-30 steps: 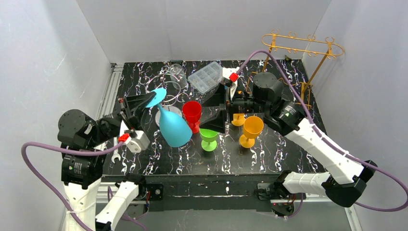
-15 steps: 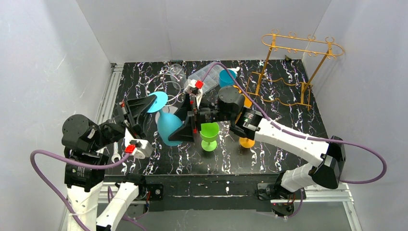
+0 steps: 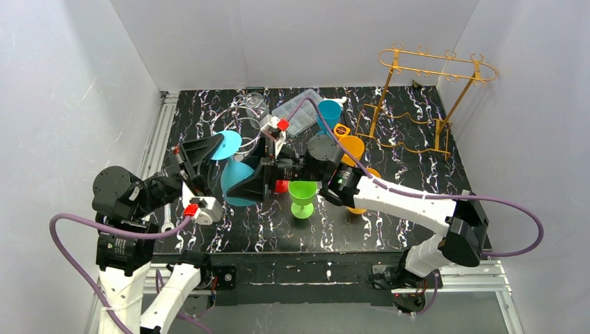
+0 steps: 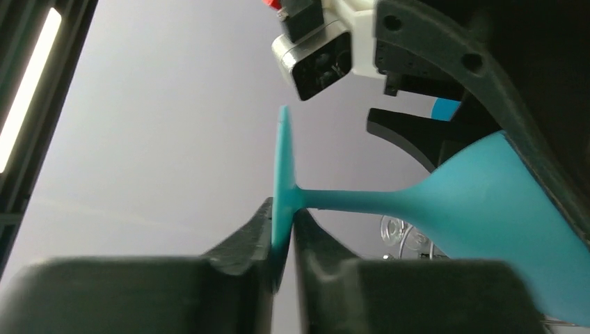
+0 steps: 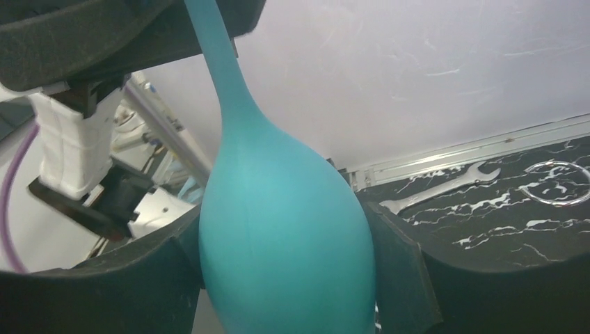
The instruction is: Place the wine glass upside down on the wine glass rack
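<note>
Pose at left centre of the top view: left arm raised, its pincer clamped on the foot of the teal wine glass, held tilted above the table. Right arm has swung leftward from the orange glasses; its pincer flanks the bowl, firm grip not discernible

Wine glass — rim cut off at bottom edge.

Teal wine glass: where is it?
Top view: the teal wine glass is left of centre, foot pinched by the left gripper, bowl between the fingers of the right gripper, beside the green wine glass.
</note>
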